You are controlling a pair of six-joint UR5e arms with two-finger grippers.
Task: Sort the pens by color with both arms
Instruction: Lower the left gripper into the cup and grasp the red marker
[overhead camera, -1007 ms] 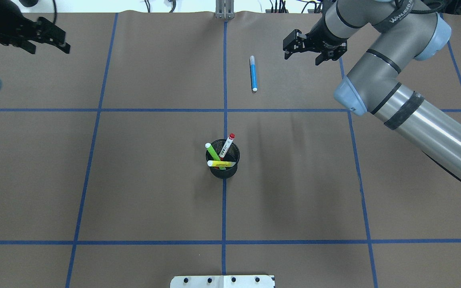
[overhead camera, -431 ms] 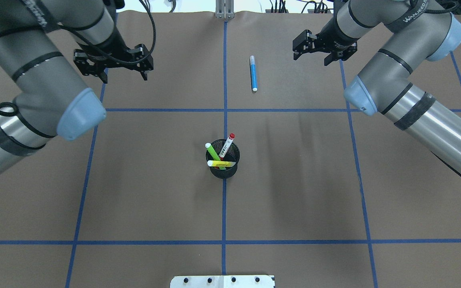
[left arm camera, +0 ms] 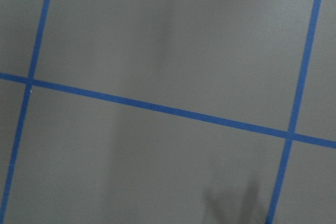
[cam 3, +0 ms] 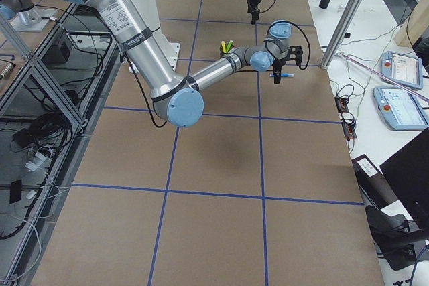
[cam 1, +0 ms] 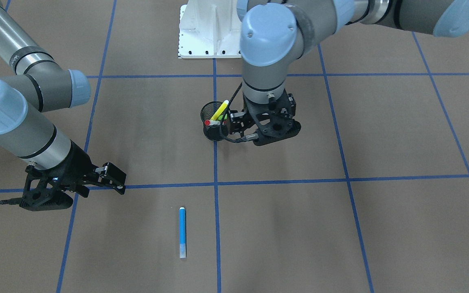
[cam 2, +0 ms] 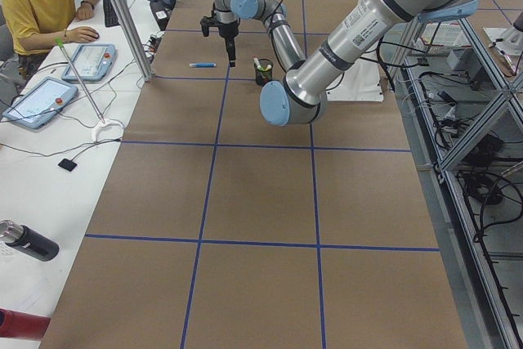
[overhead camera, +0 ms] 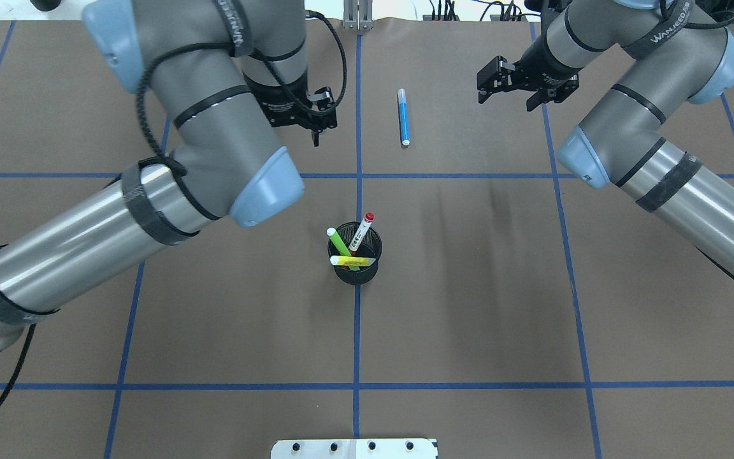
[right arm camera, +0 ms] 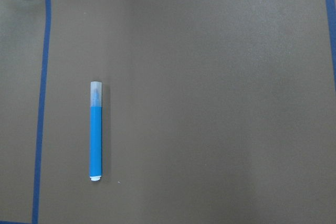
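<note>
Overhead exterior shows me the blue pen [overhead camera: 403, 118] lying flat beyond the mesh cup [overhead camera: 355, 275], three other pens [overhead camera: 354, 245] leaning inside it. Left gripper [overhead camera: 316, 127] and right gripper [overhead camera: 508, 94] hang spread, empty. I judge the pen light, stiff, slick: pinch mid-barrel.

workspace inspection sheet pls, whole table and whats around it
surface: brown table cover with a blue tape grid, flat, no spills seen
job's things: blue pen lies on the cover; green pen, yellow pen and red-capped pen stand in the black mesh cup
clutter: nothing seen
grippers: left gripper empty, jaws look apart; right gripper open, empty, apart from the blue pen
cables: black cable loops above the left gripper
surroundings: seated person and tablets at a side desk
</note>
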